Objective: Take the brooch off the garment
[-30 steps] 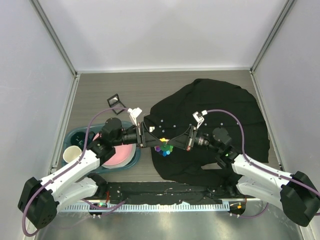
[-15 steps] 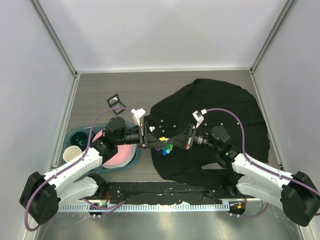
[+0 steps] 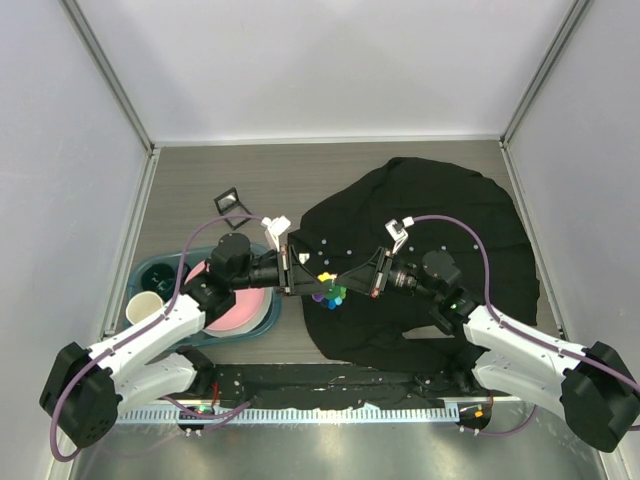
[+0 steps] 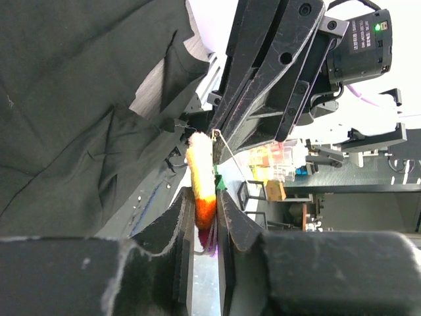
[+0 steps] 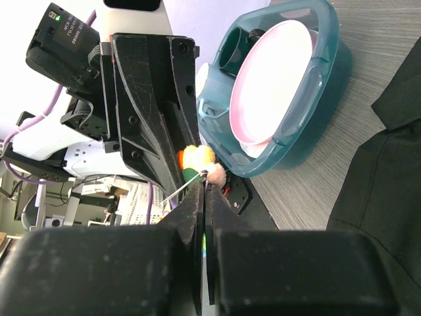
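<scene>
Left of the brooch [image 3: 328,290], a teal basin [image 3: 150,268] holds a plate [image 3: 238,312].

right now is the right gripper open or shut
Shut: the right gripper shows no gap at its tips, which touch the brooch.

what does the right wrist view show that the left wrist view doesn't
Only the right wrist view shows the teal basin holding the pink plate, with bare wood table beside it. Only the left wrist view shows a broad wrinkled stretch of the garment and small coloured boxes in the background. Both show the brooch, fuzzy yellow-orange, where the left fingers and right fingers meet, plus some black cloth.
</scene>
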You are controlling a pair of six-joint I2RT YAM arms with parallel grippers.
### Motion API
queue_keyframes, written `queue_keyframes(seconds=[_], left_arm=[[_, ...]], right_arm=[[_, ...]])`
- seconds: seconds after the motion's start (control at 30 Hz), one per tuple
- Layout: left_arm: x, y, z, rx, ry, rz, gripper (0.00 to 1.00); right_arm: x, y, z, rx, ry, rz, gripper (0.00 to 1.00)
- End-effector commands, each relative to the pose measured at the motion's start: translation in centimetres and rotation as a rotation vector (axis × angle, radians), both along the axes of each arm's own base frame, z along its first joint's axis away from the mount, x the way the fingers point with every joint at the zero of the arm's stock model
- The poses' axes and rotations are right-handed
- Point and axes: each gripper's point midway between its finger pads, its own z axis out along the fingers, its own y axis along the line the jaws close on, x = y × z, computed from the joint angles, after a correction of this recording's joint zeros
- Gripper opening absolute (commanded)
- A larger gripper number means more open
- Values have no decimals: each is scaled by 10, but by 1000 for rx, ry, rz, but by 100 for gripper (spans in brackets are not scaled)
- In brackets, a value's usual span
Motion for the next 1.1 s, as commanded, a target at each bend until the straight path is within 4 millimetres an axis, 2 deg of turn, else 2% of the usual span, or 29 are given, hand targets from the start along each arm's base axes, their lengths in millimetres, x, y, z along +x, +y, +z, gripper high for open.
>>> queue_keyframes(seconds=[0.0, 0.13, 0.2, 0.57, 0.8, 0.87, 1.07], left_arm=[[-4, -6, 23, -60, -65, -50, 13], [-6, -5, 24, -68, -66, -50, 10], [-6, -4, 24, -68, -65, -49, 12], [-8, 2, 37, -98, -112, -23, 38], [-1, 3, 42, -110, -108, -1, 45], [1, 3, 40, -106, -98, 7, 44], [14, 4, 34, -128, -44, 51, 30]], right_arm=[[2, 4, 26, 53, -68, 10, 1], [1, 4, 21, 56, -60, 14, 1], [0, 5, 19, 57, -56, 19, 1], [-4, 2, 22, 52, -67, 27, 1], [-6, 3, 24, 50, -80, 45, 1], [-8, 4, 25, 51, -84, 54, 1], [-10, 4, 28, 44, -103, 74, 1]])
